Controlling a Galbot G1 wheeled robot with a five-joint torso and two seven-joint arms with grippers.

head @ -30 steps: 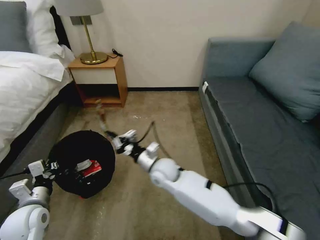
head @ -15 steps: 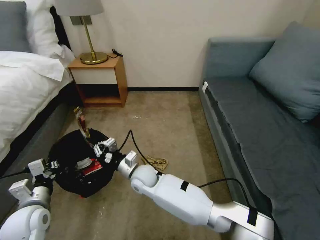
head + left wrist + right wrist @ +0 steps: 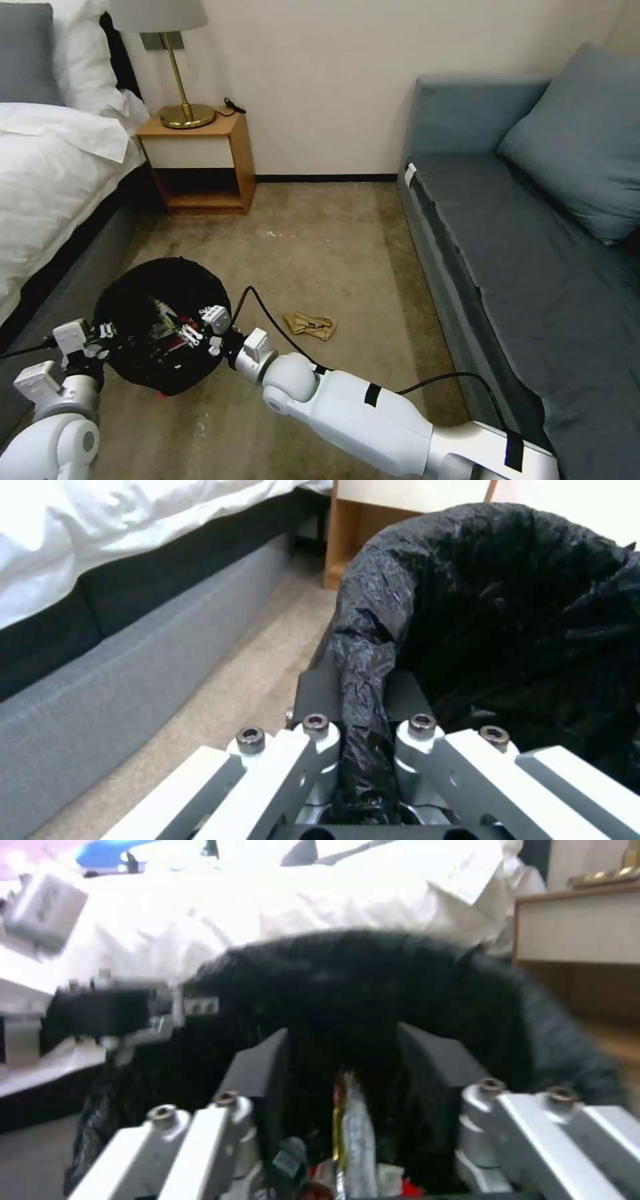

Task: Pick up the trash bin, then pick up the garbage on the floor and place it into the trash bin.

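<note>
Left claw (image 3: 363,760) pinches trash bin (image 3: 143,287) rim.

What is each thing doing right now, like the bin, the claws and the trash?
Bin: upright, bag-lined, litter inside.
Left claw: shut on the bin's rim.
Right claw: open over the bin's mouth.
Gold wrapper: loose between the open right fingers, in the bin.
Tan paper: crumpled on the carpet.

The round black-bagged trash bin (image 3: 160,320) holds shiny and red garbage (image 3: 350,1145) between open fingers (image 3: 257,1067); crumpled tan paper (image 3: 310,325) lies apart.
</note>
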